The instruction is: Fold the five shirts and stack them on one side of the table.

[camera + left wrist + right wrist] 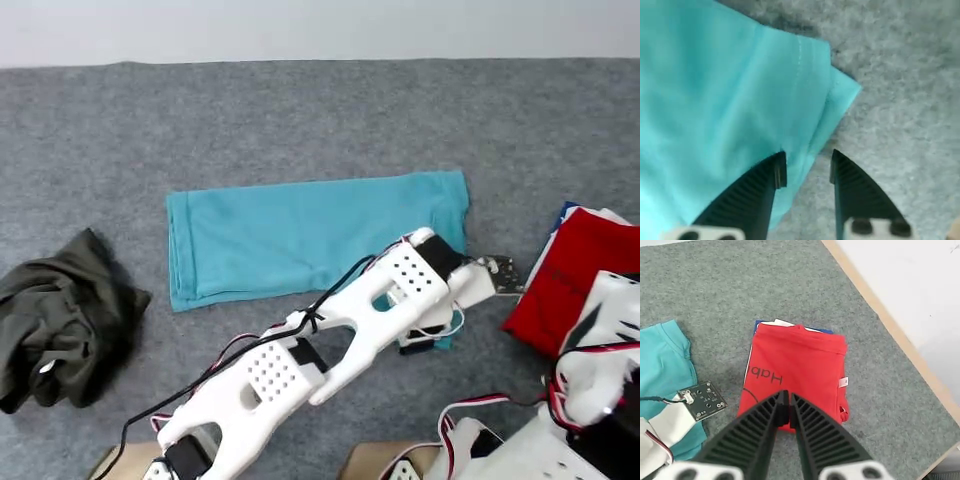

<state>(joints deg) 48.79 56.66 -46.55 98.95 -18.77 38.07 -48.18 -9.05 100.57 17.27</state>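
A teal shirt (pixel 300 235) lies folded into a long strip across the middle of the grey table. My left gripper (pixel 807 170) is open at the strip's near right corner (pixel 837 95), one finger over the cloth and the other over bare felt. A red folded shirt (pixel 792 370) tops a stack at the right side (pixel 585 275), with white and blue layers showing beneath. My right gripper (pixel 788 407) hovers above that stack, shut with nothing in it. A dark olive shirt (pixel 55 320) sits crumpled at the left.
The table's wooden right edge (pixel 890 325) runs close beside the red stack. The left arm's wrist board (pixel 700 400) and cables lie between the teal strip and the stack. Grey felt (pixel 320 120) stretches behind the teal shirt.
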